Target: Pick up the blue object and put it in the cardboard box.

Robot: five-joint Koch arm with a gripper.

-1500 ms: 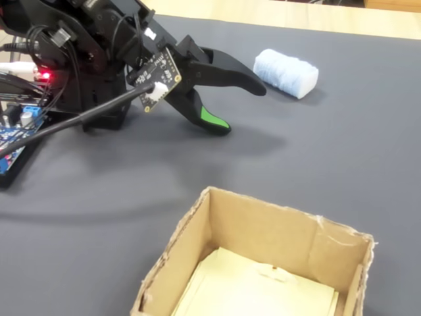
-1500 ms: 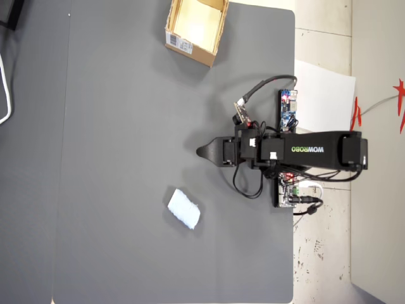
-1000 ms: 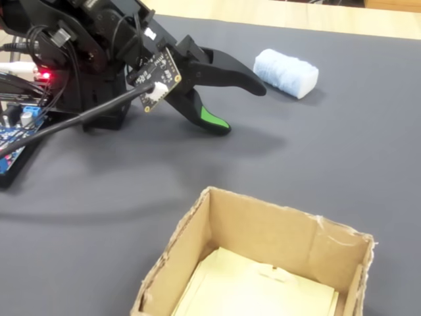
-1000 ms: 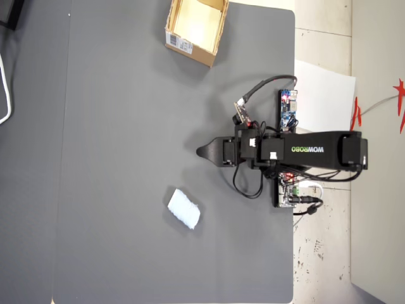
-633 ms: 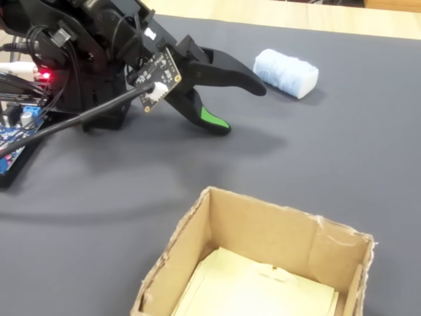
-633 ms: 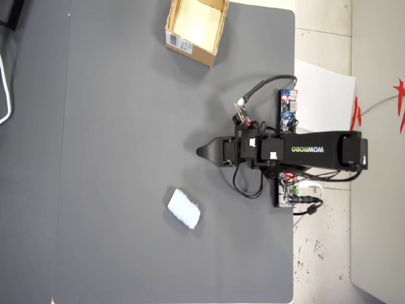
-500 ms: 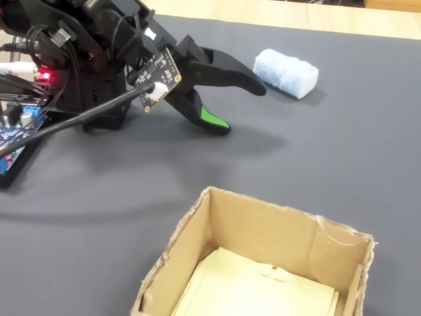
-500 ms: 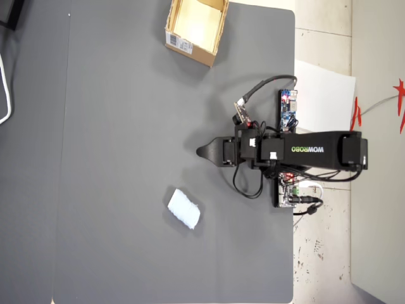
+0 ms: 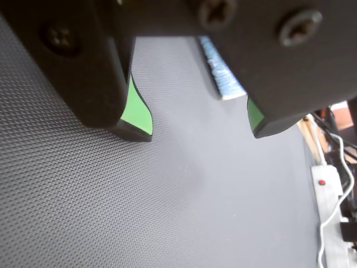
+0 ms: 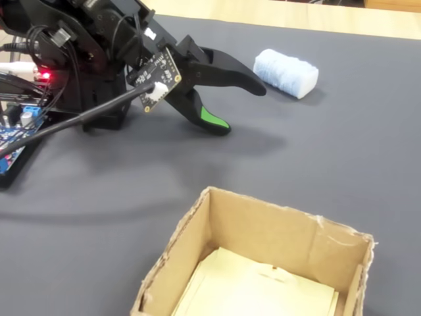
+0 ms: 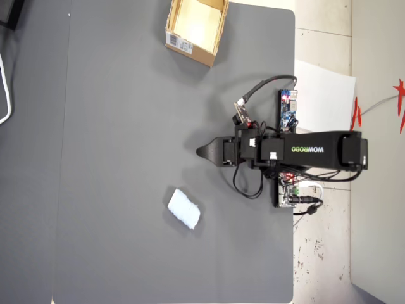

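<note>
Wrist view: the hand (image 9: 198, 131) is spread wide with nothing in it, low over the gray bench (image 9: 167, 212); a sliver of the blue object (image 9: 219, 78) peeks between the jaws. Fixed view: the blue object (image 10: 286, 72) lies just beyond the upper jaw tip, untouched. It looks squishy, so an off-center pinch could roll it away. Overhead view: the cardboard box (image 11: 195, 31) sits well apart at the far edge, with yellow sheets inside.
</note>
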